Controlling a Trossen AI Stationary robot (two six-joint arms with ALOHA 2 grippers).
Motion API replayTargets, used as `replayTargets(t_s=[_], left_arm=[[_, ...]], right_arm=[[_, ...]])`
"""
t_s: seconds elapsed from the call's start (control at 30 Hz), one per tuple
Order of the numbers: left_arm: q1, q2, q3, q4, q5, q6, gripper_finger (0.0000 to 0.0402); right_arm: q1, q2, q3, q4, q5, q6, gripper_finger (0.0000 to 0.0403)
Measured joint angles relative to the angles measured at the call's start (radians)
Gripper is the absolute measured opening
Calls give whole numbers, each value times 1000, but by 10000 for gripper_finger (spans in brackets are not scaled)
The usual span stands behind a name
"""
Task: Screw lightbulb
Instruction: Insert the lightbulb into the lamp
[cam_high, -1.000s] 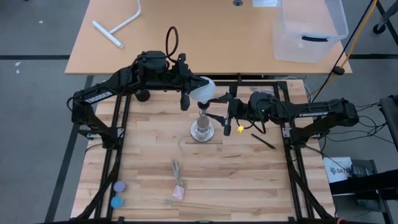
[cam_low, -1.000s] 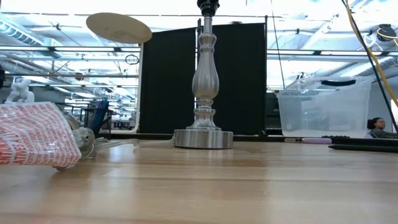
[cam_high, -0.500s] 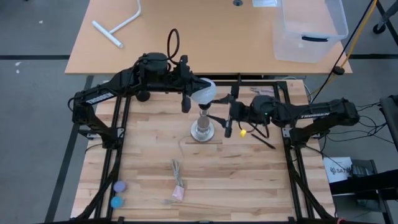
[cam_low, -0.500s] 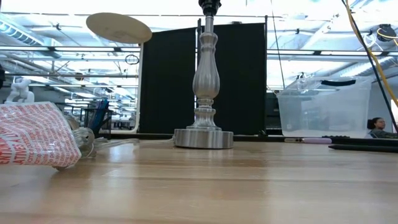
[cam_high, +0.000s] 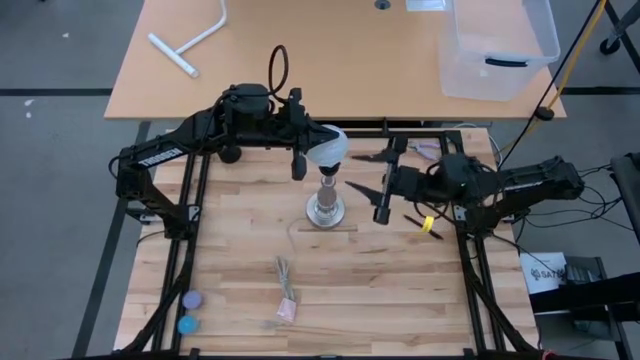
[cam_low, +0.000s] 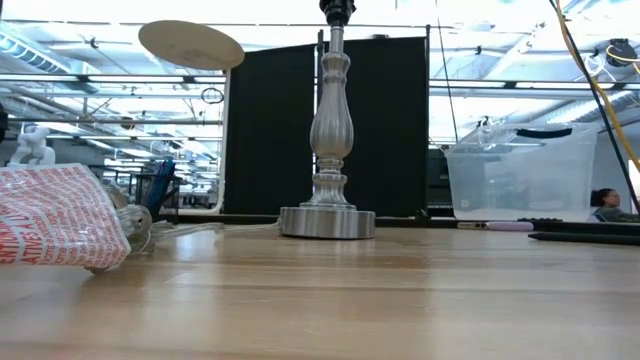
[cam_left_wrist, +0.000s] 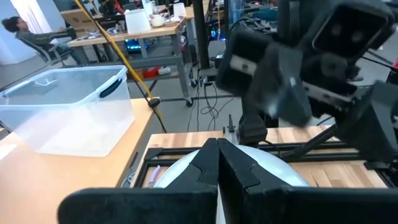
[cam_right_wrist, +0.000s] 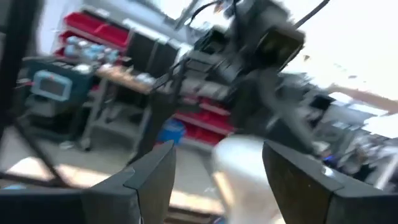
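The white lightbulb (cam_high: 328, 148) is at the top of the upright metal lamp post (cam_high: 327, 203) at the table's middle. Its globe also shows in the left wrist view (cam_left_wrist: 280, 173). My left gripper (cam_high: 316, 146) is shut with nothing in it. The post stands on its round base (cam_low: 327, 222), and its black top (cam_low: 336, 10) reaches the upper edge of the low view, where the bulb is out of view. I cannot tell whether the bulb's base sits in the top. My right gripper (cam_high: 364, 173) is open and empty, a little right of the post. My left gripper is at the lightbulb's round globe (cam_left_wrist: 180, 175), coming level from the table's left side. Its dark fingers (cam_left_wrist: 219, 168) lie over the globe's middle and hide the place of contact. The bulb is clear of the table, its neck (cam_high: 327, 172) toward the post.
A clear plastic bin (cam_high: 500, 45) and a white T-shaped pipe (cam_high: 190, 45) lie on the far table. A printed plastic bag (cam_low: 60, 215), a cord (cam_high: 285, 280), two small round caps (cam_high: 190, 310) and a black pen (cam_high: 425, 228) lie on the wooden table.
My right gripper has drawn back from the lamp post toward the table's right edge. My left gripper and the bulb have stayed over the post.
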Motion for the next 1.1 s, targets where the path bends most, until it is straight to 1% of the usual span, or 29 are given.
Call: replayTargets(t_s=[0.1, 0.17, 0.3, 0.37, 0.4, 0.6, 0.77, 0.87, 0.97, 1.1], left_arm=[[0, 0, 0, 0, 0, 0, 0], [0, 0, 0, 0, 0, 1, 0], [0, 0, 0, 0, -1, 1, 0], [0, 0, 0, -3, -1, 1, 0], [0, 0, 0, -4, -1, 1, 0], [0, 0, 0, -6, -2, 1, 0], [0, 0, 0, -7, -2, 1, 0], [0, 0, 0, -7, -2, 2, 0], [0, 0, 0, -6, -3, 2, 0], [0, 0, 0, -6, -3, 2, 0]], right_arm=[[-18, 0, 6, 27, 3, -16, 196], [-29, 3, 20, 18, 5, -2, 163], [-47, 27, 58, 20, 12, 4, 75], [-51, 49, 86, 1, 38, -10, 29], [-51, 61, 104, -20, 54, -18, 15], [-58, 117, 224, -157, 71, -34, 2], [-58, 156, 308, -287, 153, -35, 1], [-58, 169, 327, -316, 179, -35, 0], [-58, 174, 331, -337, 228, -43, 0], [-58, 174, 332, -355, 241, -40, 0]])
